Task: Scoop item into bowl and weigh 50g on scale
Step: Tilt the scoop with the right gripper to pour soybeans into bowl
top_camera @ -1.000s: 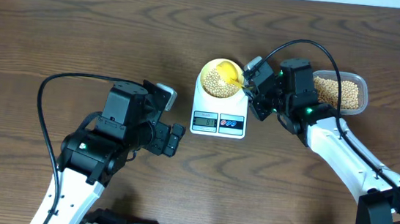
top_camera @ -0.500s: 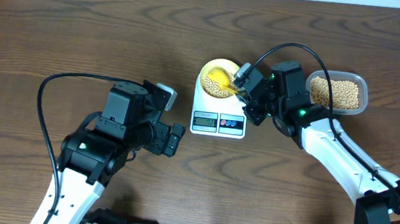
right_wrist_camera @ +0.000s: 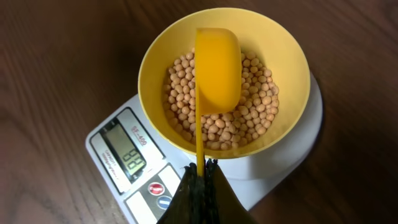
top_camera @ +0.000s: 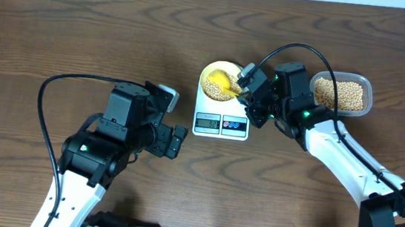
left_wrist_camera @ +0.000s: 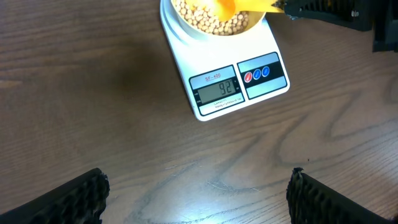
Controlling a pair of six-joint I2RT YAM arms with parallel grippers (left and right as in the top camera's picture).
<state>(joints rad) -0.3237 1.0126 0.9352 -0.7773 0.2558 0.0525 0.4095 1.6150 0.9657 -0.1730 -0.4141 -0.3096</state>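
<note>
Weighing beans (right_wrist_camera: 252,118): scoop (right_wrist_camera: 217,62) inside bowl (right_wrist_camera: 289,65) on scale (right_wrist_camera: 301,152).
Right jaws clamped on scoop handle; left jaws wide, empty. Display (left_wrist_camera: 216,89) reads over target; next, probably lift beans out.

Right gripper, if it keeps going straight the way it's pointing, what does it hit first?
Probably the near rim of the bowl. The right gripper, shut on the scoop, points straight across that rim, with the scoop over the beans. Height is unclear, so it might clear the rim.
</note>
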